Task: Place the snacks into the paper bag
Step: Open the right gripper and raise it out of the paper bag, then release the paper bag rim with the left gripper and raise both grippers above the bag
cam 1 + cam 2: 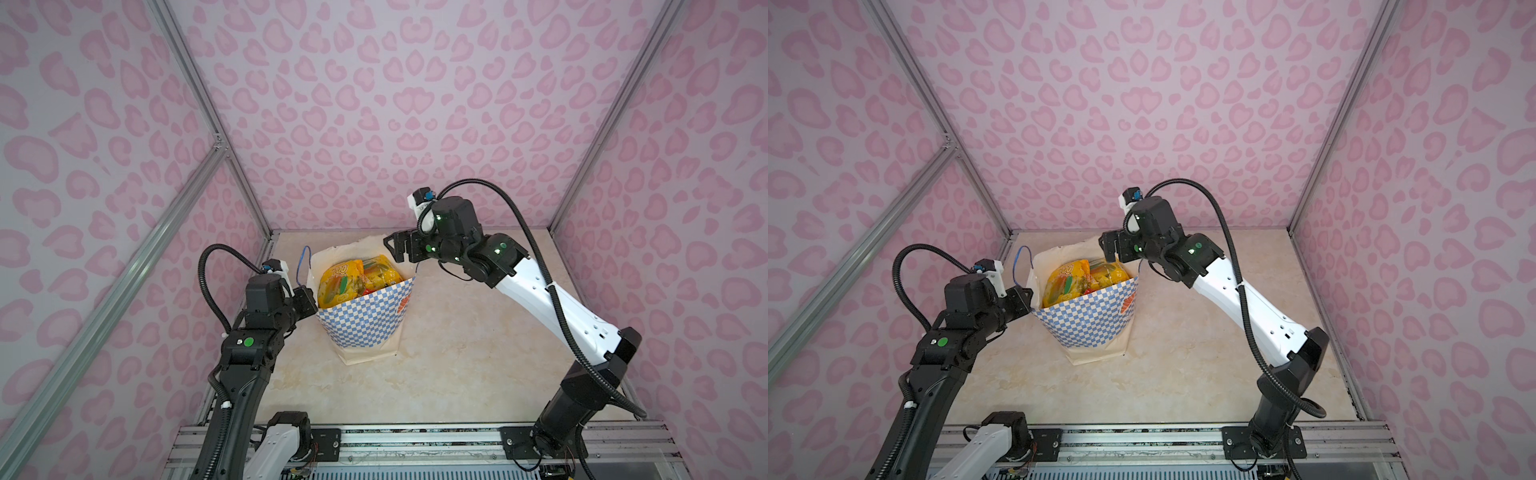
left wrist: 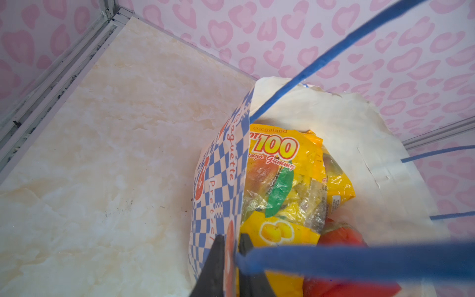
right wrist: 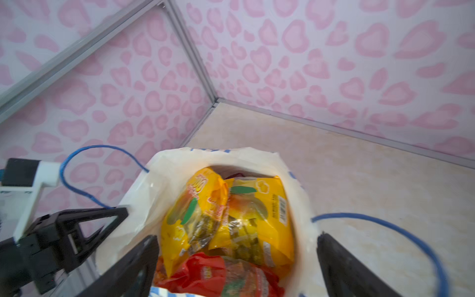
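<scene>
The paper bag [image 1: 365, 328] [image 1: 1088, 328] stands upright left of the middle of the table, white with a blue-and-white checkered band. Yellow, orange and red snacks [image 1: 357, 278] [image 1: 1084, 278] [image 2: 282, 174] [image 3: 231, 218] fill it up to its mouth. My left gripper [image 1: 312, 298] [image 1: 1027, 297] [image 2: 232, 237] is shut on the bag's left rim, one finger outside the checkered wall [image 2: 218, 180] and one inside. My right gripper [image 1: 395, 249] [image 1: 1111, 249] [image 3: 237, 236] hangs open just above the bag's far right rim, with nothing between its fingers.
Blue cord handles [image 1: 305, 262] [image 3: 385, 226] stick out from the bag's rims, one looping near my right gripper. The marble-look table [image 1: 457, 353] is enclosed by pink heart-print walls [image 1: 374, 104] on three sides, with a metal rail [image 1: 415, 440] along the front.
</scene>
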Motion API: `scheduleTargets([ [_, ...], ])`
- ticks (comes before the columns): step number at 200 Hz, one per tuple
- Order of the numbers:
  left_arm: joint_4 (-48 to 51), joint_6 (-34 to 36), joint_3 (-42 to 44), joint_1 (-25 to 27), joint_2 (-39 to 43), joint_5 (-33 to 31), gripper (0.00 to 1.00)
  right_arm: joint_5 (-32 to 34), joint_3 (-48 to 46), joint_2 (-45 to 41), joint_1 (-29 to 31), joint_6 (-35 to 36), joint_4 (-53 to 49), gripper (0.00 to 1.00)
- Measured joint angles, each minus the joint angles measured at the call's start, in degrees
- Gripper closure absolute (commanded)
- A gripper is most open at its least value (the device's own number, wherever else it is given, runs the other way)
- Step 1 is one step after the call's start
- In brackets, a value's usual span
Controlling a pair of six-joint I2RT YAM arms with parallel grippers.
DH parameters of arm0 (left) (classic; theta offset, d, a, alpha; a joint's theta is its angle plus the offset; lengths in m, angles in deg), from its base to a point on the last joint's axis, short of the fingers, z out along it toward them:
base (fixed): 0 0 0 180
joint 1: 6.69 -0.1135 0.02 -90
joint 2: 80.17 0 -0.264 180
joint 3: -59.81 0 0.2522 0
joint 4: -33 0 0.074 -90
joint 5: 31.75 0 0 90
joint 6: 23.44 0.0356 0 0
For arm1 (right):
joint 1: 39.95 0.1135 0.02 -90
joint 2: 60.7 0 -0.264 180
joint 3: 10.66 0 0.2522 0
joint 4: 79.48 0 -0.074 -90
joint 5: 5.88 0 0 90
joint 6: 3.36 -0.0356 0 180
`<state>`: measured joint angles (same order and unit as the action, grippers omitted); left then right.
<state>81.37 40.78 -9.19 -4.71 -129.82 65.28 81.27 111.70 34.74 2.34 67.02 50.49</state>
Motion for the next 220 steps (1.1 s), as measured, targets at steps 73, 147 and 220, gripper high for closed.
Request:
scheduleTargets([
  [73, 0.0, -0.5, -0.4, 0.0, -1.5, -0.9, 0.78, -9.4, -12.7, -4.2, -8.5, -3.8, 6.4, 0.05],
  [147, 0.7, -1.8, -2.8, 0.0, -1.0, -1.0, 0.45, -30.0, -12.5, 0.2, -11.2, -13.0, 20.8, 0.11],
  [220, 3.2, -4.8, -13.2, 0.0, -1.3, 2.7, 0.12, -41.3, -9.8, 4.1, -11.3, -20.8, 30.7, 0.12],
])
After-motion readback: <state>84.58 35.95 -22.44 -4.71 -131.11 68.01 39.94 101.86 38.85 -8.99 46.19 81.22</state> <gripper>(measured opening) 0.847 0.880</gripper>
